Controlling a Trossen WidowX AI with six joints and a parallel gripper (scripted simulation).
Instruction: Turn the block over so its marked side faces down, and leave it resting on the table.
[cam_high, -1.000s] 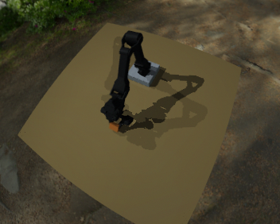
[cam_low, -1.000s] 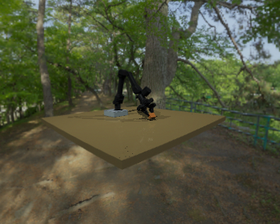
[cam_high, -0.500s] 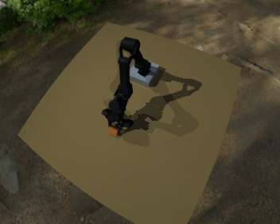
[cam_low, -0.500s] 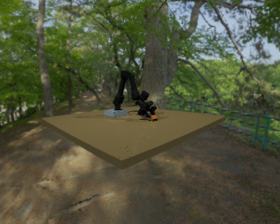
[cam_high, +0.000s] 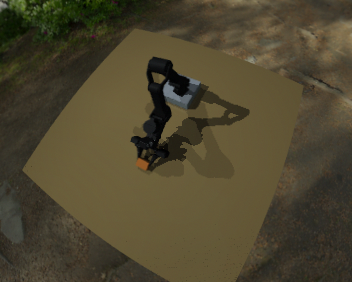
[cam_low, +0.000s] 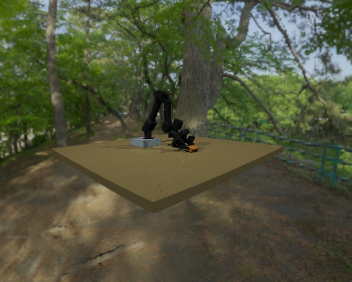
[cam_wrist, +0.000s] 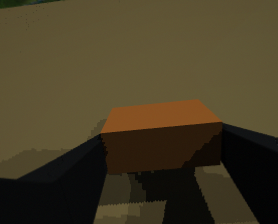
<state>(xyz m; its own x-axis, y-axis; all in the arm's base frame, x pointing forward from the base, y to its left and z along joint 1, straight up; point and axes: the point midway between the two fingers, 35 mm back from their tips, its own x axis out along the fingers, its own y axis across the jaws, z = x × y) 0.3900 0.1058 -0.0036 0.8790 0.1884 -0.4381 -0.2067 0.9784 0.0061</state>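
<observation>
Block is sitting clamped between your gripper's fingers, which are reaching toward seven o'clock from the base in the top view.

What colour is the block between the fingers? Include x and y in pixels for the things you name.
The block (cam_high: 143, 164) (cam_low: 193, 149) (cam_wrist: 161, 116) is orange, its near side in dark shade; the wrist view shows it best.

Block: matt, smooth, orange. Tabletop: matt, smooth, tan. Pincer: black, smooth, dull, plastic-looking. Base: pale grey, matt.
</observation>
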